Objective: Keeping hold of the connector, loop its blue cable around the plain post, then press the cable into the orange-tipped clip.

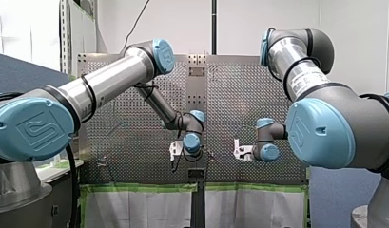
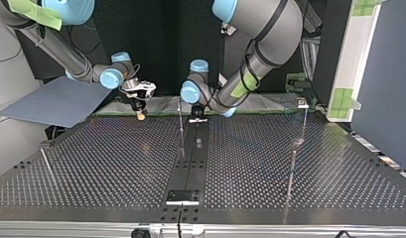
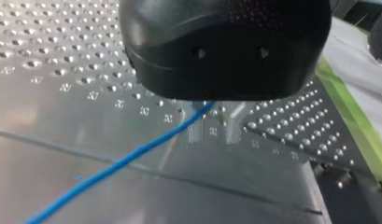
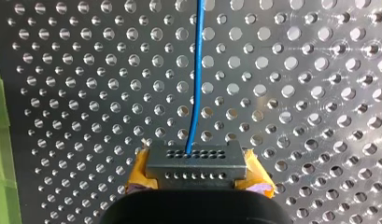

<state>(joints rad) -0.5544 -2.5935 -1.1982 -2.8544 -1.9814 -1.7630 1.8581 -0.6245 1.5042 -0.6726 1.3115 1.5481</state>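
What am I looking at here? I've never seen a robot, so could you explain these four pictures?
These are two robot arms working over a perforated metal table. The front view looks from behind the arms. The top view faces them from across the table, so the sides are swapped there. The other two pictures come from cameras on the wrists.

The right gripper, at the top view's left, pinches a small dark connector between yellow pads. A blue cable runs out of the connector over the table. The left wrist view shows a blue cable leading up to the left gripper; whether it is gripped there, I cannot tell. A few thin posts stand on the table.
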